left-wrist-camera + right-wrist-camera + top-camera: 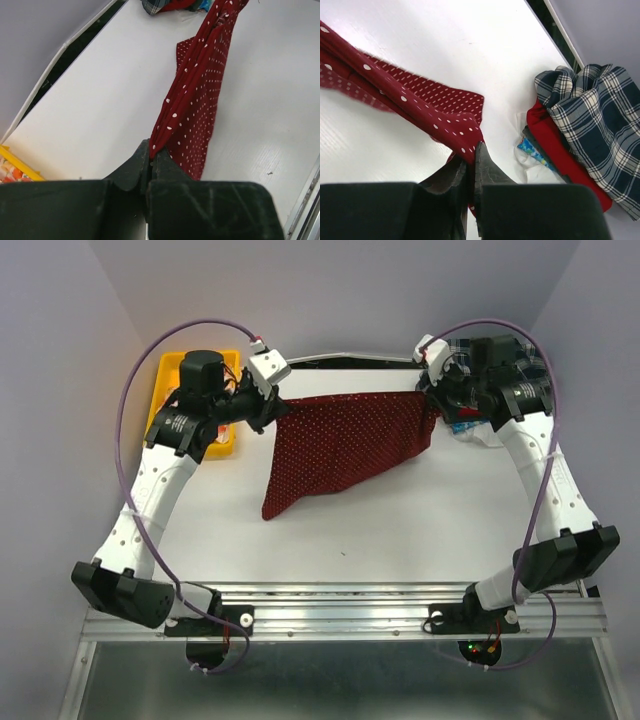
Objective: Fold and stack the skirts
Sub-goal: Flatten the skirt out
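The dark red dotted skirt was stretched between the two arms over the far part of the white table, its lower corner sagging onto the surface. The left gripper was clamped on one top corner and the right gripper on the other. At the far right, the plaid skirt lay heaped on a plain red skirt
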